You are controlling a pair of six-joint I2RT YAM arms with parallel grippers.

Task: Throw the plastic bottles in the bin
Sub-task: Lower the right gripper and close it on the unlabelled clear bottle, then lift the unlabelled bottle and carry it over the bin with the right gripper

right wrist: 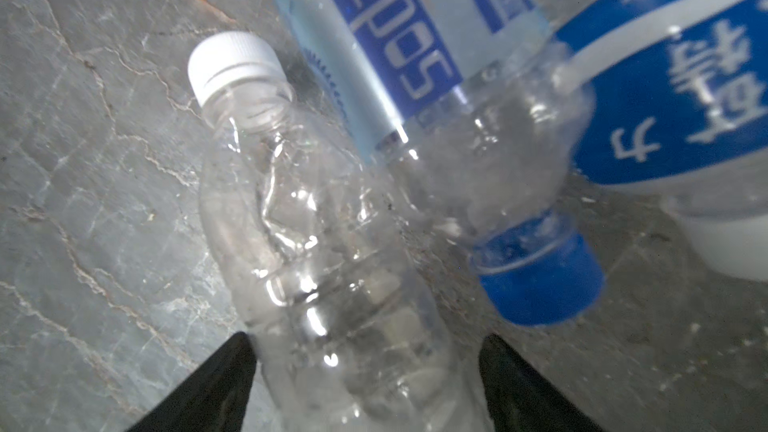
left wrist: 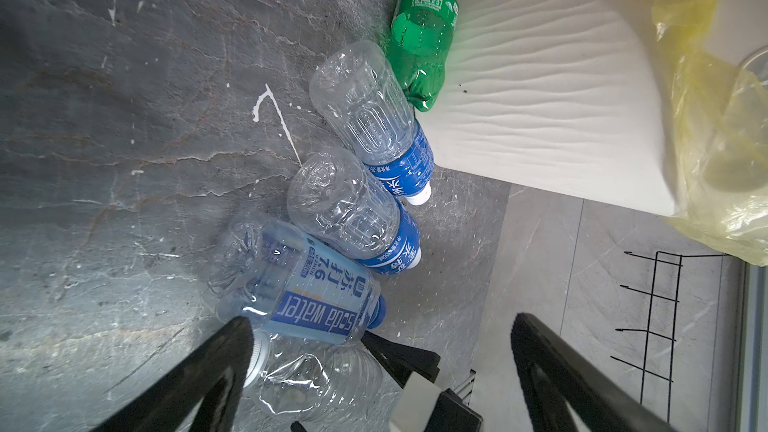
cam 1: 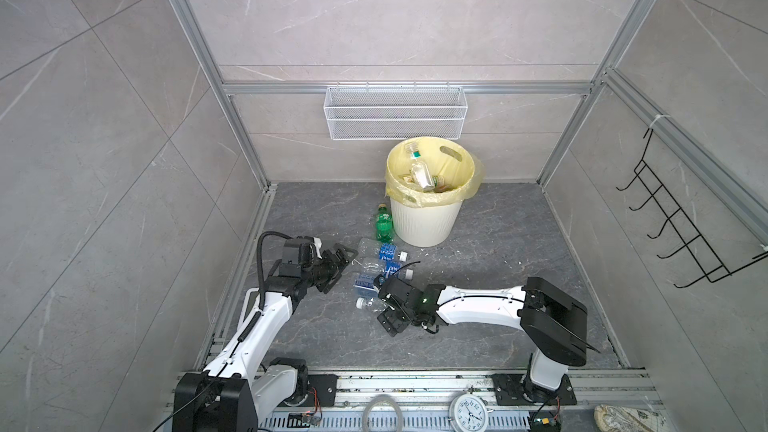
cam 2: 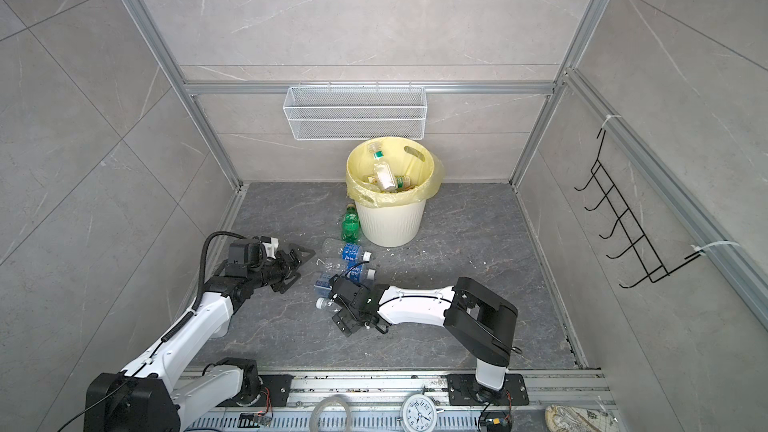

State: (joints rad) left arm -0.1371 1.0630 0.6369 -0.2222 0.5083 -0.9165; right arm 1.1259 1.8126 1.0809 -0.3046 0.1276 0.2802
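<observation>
The bin [cam 1: 424,222] stands at the back wall and has several bottles [cam 1: 422,174] heaped inside its yellow liner, so part of the job is done. Five more lie on the floor [cam 1: 498,284] in front of it, so I judge the task partway through, with five throws left.

The left gripper [cam 1: 340,270] hangs with its jaws wide apart and empty, near the bases of the row. The right gripper [right wrist: 361,347] is low over the nearest one, its jaws apart on either side of it and not visibly clamped.

Of those left, the green bottle [cam 1: 384,224] lies against the bin's foot. Next come two blue-labelled bottles [cam 1: 380,249], then a soda-water bottle [left wrist: 299,284]. Last is the crumpled clear bottle [right wrist: 324,243] between the right jaws
</observation>
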